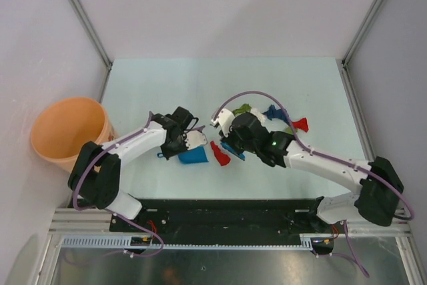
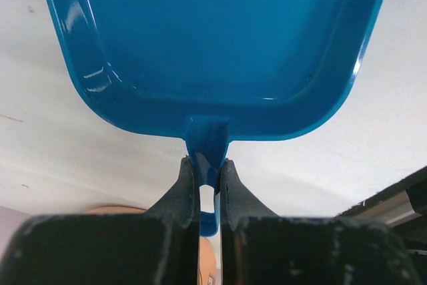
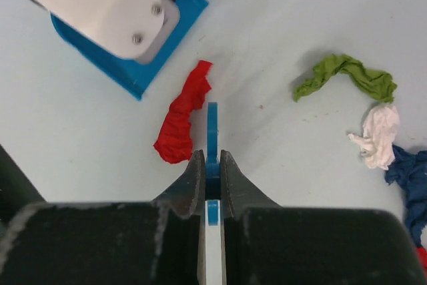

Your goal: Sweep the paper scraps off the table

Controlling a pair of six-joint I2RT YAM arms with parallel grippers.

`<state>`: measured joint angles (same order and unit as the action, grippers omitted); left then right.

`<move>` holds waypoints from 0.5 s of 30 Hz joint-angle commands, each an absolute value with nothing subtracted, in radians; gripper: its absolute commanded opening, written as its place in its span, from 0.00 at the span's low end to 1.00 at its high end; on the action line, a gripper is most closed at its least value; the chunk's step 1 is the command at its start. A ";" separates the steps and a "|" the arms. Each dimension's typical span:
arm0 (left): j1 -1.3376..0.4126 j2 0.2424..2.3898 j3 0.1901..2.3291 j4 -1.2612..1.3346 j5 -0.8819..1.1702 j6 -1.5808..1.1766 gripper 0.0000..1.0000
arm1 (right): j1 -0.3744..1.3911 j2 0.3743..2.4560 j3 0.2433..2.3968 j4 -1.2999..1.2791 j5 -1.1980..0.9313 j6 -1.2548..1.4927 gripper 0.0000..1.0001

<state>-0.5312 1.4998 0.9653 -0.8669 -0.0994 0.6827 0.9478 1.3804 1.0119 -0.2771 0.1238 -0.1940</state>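
My left gripper [image 1: 190, 145] is shut on the handle of the blue dustpan [image 1: 194, 156], whose empty pan fills the left wrist view [image 2: 213, 45] above the closed gripper [image 2: 209, 165]. My right gripper [image 1: 235, 148] is shut on the small blue brush [image 3: 212, 121], seen edge-on between the closed gripper [image 3: 211, 158]. A red paper scrap [image 3: 181, 125] lies just left of the brush, between it and the dustpan [image 3: 137, 71]; it also shows in the top view [image 1: 219, 154]. Olive green [image 3: 347, 75], white [image 3: 379, 135] and dark blue [image 3: 410, 185] scraps lie to the right on the mint-green table [image 1: 160, 91].
An orange bucket [image 1: 67, 131] stands off the table's left edge. More scraps, olive [image 1: 241, 109], dark blue [image 1: 273, 113] and red [image 1: 300, 123], lie behind my right arm. A black rail strip [image 1: 220, 215] runs along the near edge. Grey walls frame the table.
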 commanded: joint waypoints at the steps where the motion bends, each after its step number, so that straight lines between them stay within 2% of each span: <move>1: -0.575 1.509 0.951 -0.880 -0.074 0.753 0.00 | 0.943 1.264 1.012 -0.304 0.198 -0.089 0.00; 6: -0.620 1.528 0.946 -0.899 -0.060 0.782 0.00 | 0.865 1.216 1.012 -0.354 0.475 0.089 0.00; 9: -0.630 1.552 0.969 -0.902 -0.043 0.776 0.00 | 0.844 1.242 1.012 -0.414 0.628 0.291 0.00; 13: -0.640 1.595 1.009 -0.905 -0.023 0.759 0.00 | 0.877 1.331 1.012 -0.408 0.655 0.394 0.00; 15: -0.640 1.601 1.019 -0.904 0.004 0.761 0.00 | 0.888 1.391 1.012 -0.349 0.571 0.426 0.00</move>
<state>-0.6285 1.5902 0.9699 -0.8902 -0.0502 0.7429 0.8562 1.3132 1.0119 -0.3889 0.5659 0.2695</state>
